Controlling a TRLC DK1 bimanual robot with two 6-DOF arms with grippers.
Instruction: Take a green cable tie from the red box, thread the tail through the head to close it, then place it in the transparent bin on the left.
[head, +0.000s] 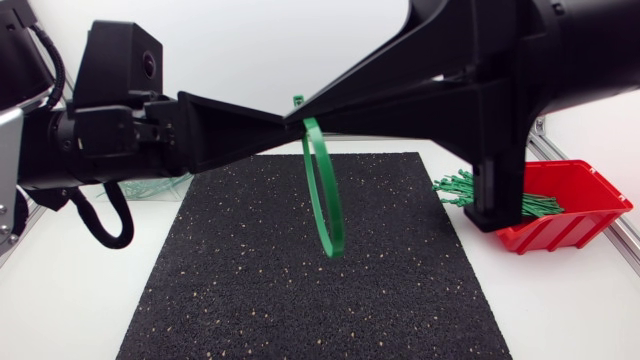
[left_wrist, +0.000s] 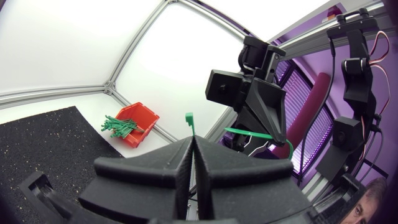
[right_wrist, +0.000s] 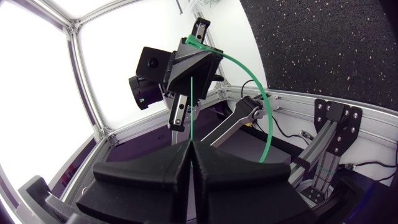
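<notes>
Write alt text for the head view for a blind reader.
The left gripper and right gripper meet above a black mat, both shut on a green cable tie that hangs in a loop. A red box holds more ties.

Left gripper (head: 280, 123) and right gripper (head: 305, 112) meet tip to tip above the mat's (head: 300, 290) far edge. Cable tie (head: 325, 200) loop hangs below them. Box (head: 590, 205) sits right of the mat, spare ties (head: 455, 187) in it. Bin (head: 165, 187) probably behind the left arm.

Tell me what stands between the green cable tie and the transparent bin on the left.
Nothing visible on the mat does. The cable tie hangs looped, pinched by left gripper and right gripper; the left arm itself hangs over the bin, mostly hiding it.
</notes>
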